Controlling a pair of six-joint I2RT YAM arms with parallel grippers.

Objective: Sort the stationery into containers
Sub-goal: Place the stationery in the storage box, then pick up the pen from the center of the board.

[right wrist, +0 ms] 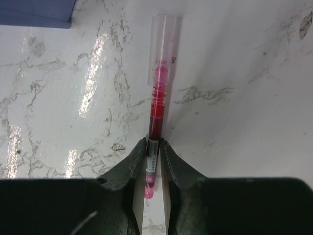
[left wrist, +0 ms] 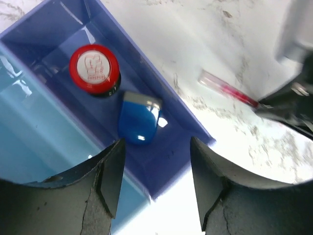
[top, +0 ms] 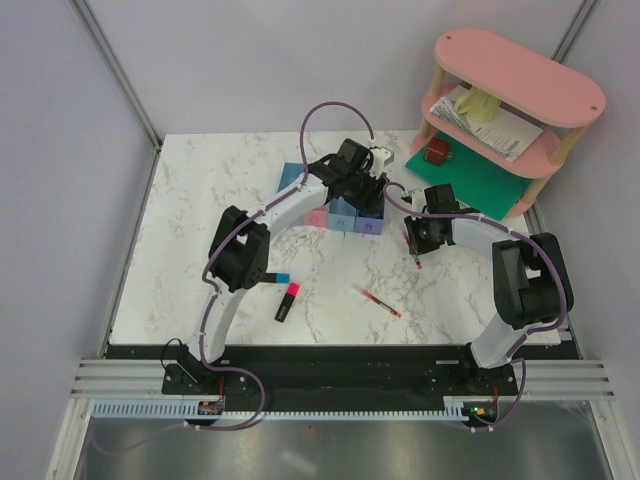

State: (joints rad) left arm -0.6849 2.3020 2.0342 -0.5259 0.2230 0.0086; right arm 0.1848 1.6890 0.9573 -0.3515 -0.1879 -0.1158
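Observation:
My right gripper is slightly open around a thin red pen low over the marble table; the same pen shows below that gripper from above. My left gripper is open and holds nothing, hovering over the purple-blue bin at the right end of the containers. In that bin stand a black-red bottle and a blue-white block. A second red pen, a blue-capped highlighter and a pink-capped highlighter lie on the table near the front.
A pink oval two-tier shelf stands at the back right with a yellow mug and papers on its lower tier. A green mat with a small brown object lies under it.

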